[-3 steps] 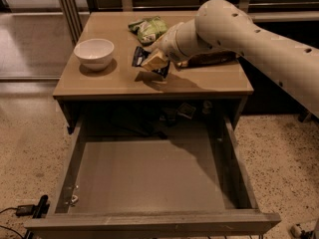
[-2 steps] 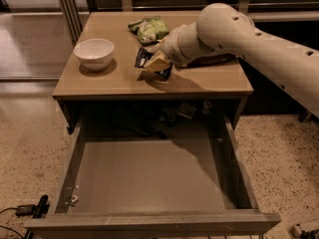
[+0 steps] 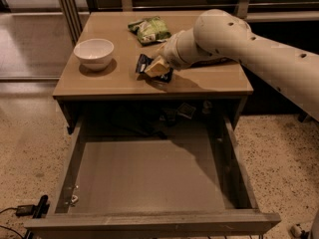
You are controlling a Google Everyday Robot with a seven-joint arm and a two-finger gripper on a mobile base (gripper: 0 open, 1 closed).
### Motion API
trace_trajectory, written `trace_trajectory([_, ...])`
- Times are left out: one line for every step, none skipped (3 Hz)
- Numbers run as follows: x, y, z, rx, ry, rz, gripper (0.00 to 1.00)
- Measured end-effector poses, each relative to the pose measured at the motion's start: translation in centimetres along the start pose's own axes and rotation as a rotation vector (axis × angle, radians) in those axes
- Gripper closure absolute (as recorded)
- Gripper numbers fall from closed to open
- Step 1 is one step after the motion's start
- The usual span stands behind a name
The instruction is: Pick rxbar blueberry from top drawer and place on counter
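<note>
The rxbar blueberry (image 3: 143,63), a small dark navy wrapper, lies on the beige counter (image 3: 114,81) near its middle. My gripper (image 3: 157,67) is right over the bar's middle and covers part of it. The white arm reaches in from the right. The top drawer (image 3: 149,176) is pulled fully open below the counter. Its flat grey bottom is bare but for a few small things at the dark back.
A white bowl (image 3: 93,54) stands on the counter's left side. A green chip bag (image 3: 149,30) lies at the back. Another bag (image 3: 215,61) is mostly hidden under my arm. Cables and a plug (image 3: 30,210) lie on the speckled floor at the lower left.
My gripper has come down slightly toward the counter with the bar between its fingers. The bowl, the green bag and the drawer have not moved.
</note>
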State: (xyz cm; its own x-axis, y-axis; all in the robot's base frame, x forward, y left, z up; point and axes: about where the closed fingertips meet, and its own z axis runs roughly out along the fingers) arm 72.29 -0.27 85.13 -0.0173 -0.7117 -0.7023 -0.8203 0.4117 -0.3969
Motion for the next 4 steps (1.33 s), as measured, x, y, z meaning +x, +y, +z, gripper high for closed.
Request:
trace_trajectory([0.00, 0.00, 0.00, 0.000, 0.000, 0.000, 0.44])
trace_trajectory([0.00, 0.00, 0.00, 0.000, 0.000, 0.000, 0.21])
trace_trajectory([0.00, 0.01, 0.01, 0.000, 0.000, 0.000, 0.00])
trace_trajectory([0.00, 0.01, 0.01, 0.000, 0.000, 0.000, 0.00])
